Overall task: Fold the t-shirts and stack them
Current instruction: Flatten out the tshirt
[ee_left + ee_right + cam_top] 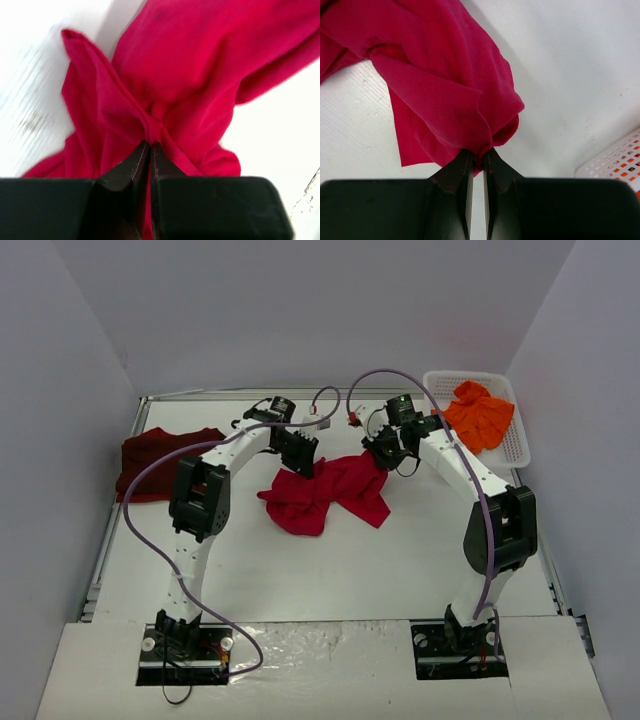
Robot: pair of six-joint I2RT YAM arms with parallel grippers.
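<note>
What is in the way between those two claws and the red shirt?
Nothing visible. The left gripper and right gripper are each already shut on a fold of the red shirt; the maroon shirt and orange shirt lie off to the sides.

The middle shirt (325, 495) sits bunched at the centre of the worktop (350, 570), between the two claws. The left claw (302, 468) pinches its far edge near the middle and the right claw (381, 460) its far right end. The left shirt (160, 460) lies at the far left edge, well apart. The basket (517, 447) stands in the far right corner, with a third shirt (480, 415) in it.
</note>
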